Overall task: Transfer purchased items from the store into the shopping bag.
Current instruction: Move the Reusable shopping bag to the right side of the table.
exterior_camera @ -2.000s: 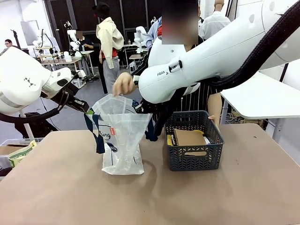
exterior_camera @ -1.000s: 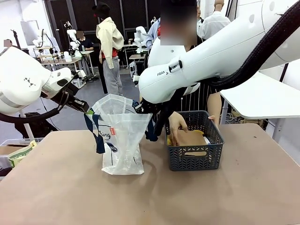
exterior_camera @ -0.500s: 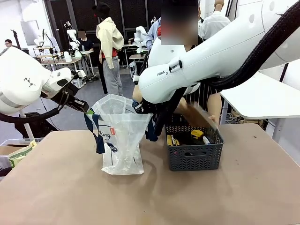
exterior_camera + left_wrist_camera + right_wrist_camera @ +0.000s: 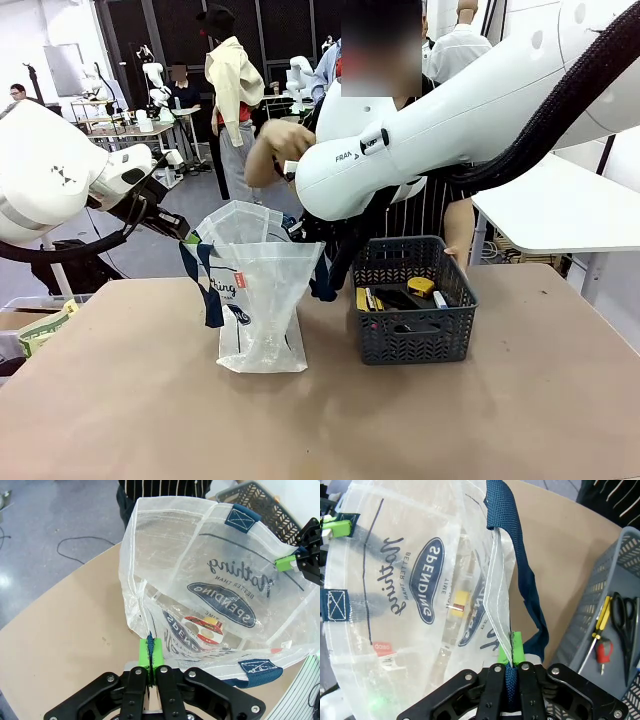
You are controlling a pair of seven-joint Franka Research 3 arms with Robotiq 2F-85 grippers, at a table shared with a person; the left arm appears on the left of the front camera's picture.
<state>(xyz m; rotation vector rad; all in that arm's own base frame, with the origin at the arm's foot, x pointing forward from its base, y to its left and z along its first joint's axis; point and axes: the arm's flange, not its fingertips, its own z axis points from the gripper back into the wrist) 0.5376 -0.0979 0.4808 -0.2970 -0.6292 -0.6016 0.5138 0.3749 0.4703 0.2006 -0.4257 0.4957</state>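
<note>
bag [image 4: 262, 300] stands on the table [image 4: 480, 420], mouth held open from two sides. left gripper [image 4: 150, 654]: fingers pressed together, pinching the bag's rim seam. right gripper [image 4: 511, 652]: fingers likewise clamped on the opposite rim, at the navy strap [image 4: 520, 570]. basket [image 4: 415, 342] sits just beside the bag, on the robot's right. items [image 4: 402, 296] lie in it, some yellow, some black. one small yellow piece [image 4: 460, 602] shows through the bag wall, seemingly inside.

person's hand [image 4: 272, 148] is raised above the bag mouth, partly behind the right arm [image 4: 450, 120].

risks:
- thin film could slip from either pinch if a dropped item tugs the wall. the mouth would sag and an item could land on the table.
- bag looks light and barely filled, so a knock from the hand may tip or drag it.
- arms pulling apart too hard could tear the seam.

unclear:
- whether the hand holds anything; the arm covers part of it.
- basket floor mostly hidden by the lattice wall in the front view, so item count is not readable.
- bag contents muddled by print and creases.
</note>
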